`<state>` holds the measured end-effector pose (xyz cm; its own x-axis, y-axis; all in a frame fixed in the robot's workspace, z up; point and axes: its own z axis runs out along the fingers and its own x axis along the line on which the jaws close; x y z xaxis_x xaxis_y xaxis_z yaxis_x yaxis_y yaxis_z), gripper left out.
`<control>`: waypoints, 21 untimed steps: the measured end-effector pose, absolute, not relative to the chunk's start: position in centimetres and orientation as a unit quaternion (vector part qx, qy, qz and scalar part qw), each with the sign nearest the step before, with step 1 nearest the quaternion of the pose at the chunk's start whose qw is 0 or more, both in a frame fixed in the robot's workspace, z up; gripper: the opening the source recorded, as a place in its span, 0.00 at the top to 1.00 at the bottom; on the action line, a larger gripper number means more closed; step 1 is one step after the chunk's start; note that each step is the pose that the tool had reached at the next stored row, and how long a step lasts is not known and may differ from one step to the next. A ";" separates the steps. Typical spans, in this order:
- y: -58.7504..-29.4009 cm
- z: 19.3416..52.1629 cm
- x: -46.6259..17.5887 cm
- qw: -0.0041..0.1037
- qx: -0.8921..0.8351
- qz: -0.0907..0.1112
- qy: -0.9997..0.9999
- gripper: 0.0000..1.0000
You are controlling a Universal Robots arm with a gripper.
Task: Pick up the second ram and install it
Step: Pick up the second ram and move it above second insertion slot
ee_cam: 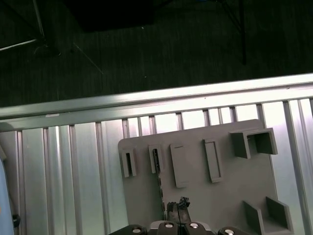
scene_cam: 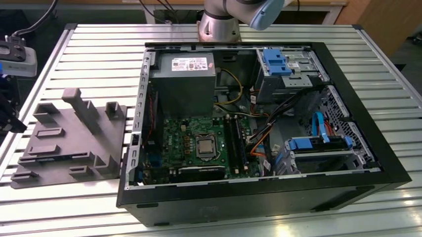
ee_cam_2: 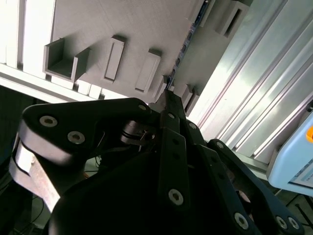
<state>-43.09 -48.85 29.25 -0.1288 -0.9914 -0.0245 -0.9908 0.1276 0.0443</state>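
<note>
In the exterior view the grey tray (scene_cam: 72, 148) lies to the exterior view's left of the open computer case (scene_cam: 369, 187). In the second wrist view the gripper's (ee_cam_2: 167, 95) 2 fingers look pressed together above and away from the second ram (ee_cam_2: 187, 41), not pinching it. In the first wrist view the second ram (ee_cam: 159, 181) stands edgewise in the tray.

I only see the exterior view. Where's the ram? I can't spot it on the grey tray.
Observer: In the first wrist view the ram stands on its thin edge on the tray.
Operator: Is the claw close to it?
Observer: Not very. In the second wrist view the claw only seems to have its tip at the ram's near end; it is above and away from it.
</note>
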 end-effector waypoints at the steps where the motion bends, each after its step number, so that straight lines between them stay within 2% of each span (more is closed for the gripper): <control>1: -48.8 29.2 -43.1 0.005 0.660 -0.025 -0.751 0.89; 21: -48.8 28.7 -43.1 0.005 0.660 -0.025 -0.751 0.89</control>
